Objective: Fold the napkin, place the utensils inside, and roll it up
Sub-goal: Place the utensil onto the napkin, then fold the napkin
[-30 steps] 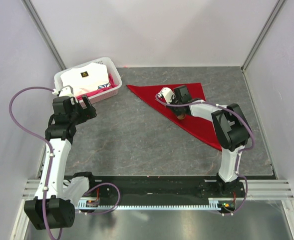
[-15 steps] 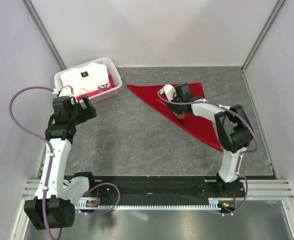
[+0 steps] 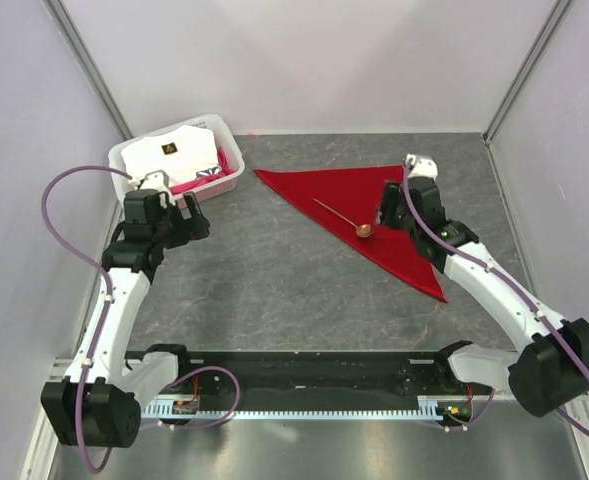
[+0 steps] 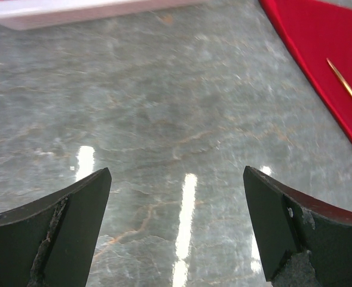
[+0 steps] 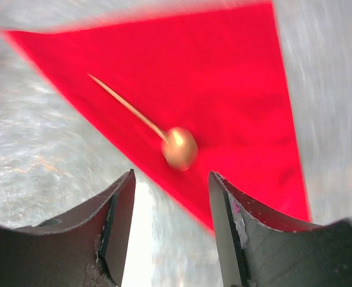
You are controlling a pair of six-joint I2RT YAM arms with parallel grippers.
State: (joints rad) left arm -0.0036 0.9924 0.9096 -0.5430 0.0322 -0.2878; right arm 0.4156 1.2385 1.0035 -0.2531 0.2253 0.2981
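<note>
At the far left of the grey marbled tabletop (image 3: 274,280) stands one white plastic bin (image 3: 229,180) holding white and pink patterned fabric; how many pieces are in it cannot be told. Just in front of the bin, the left gripper (image 3: 196,220) hovers over bare tabletop and points to the right. In the left wrist view this gripper (image 4: 177,173) has its two fingers (image 4: 74,221) spread wide with nothing between them, and only stone shows in the gap. To its right, well apart from the bin and from the left gripper, lies the one napkin (image 3: 349,188). It is folded into a flat red triangle, with one long edge toward the back wall, one point reaching left toward the bin and another point toward the near right. A corner of the napkin (image 4: 319,36) shows at the upper right of the left wrist view. One spoon (image 3: 339,215) rests on top of the napkin, slanted, with its thin handle toward the back left and its round bowl toward the near right, close to the napkin's slanted fold. The right gripper (image 3: 387,212) hangs over the right part of the napkin, just beside the spoon's bowl and not touching it. In the right wrist view, which is blurred, this gripper (image 5: 171,174) is parted and empty, and the spoon (image 5: 179,147) lies on the napkin (image 5: 223,72) just beyond the gap.
</note>
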